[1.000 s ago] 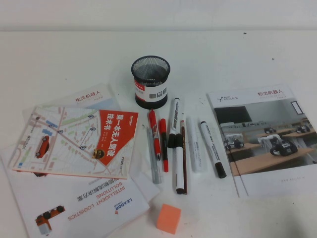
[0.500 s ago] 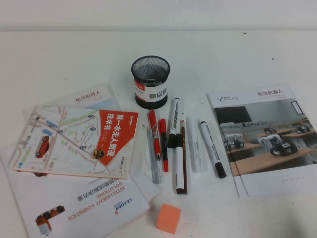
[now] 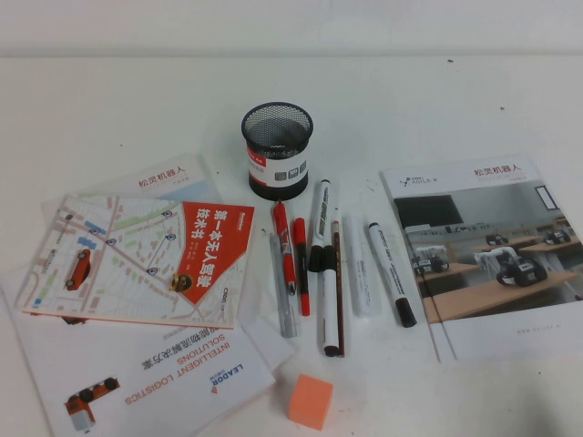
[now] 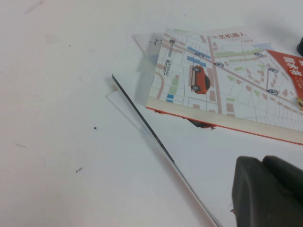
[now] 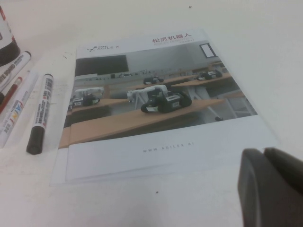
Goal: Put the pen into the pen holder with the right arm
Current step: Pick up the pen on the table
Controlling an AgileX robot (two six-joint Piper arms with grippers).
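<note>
Right wrist view shows the right gripper [image 5: 273, 187] clenched on nothing, hanging over the near corner of the brochure [image 5: 161, 104], well clear of the pens. The pen [image 3: 392, 273] lies flat on the table [image 3: 437, 100] just left of that brochure; its long axis runs near to far with a slight slant, black cap at the near end angled right, small black tip at the far end toward the holder [image 3: 276, 149]. The holder stands upright, apart from the pen. Between them lie other markers [image 3: 323, 264] and red pens [image 3: 290, 250]. The left gripper [image 4: 267, 191] hovers by the map book [image 4: 227, 90]; it is closed on nothing.
</note>
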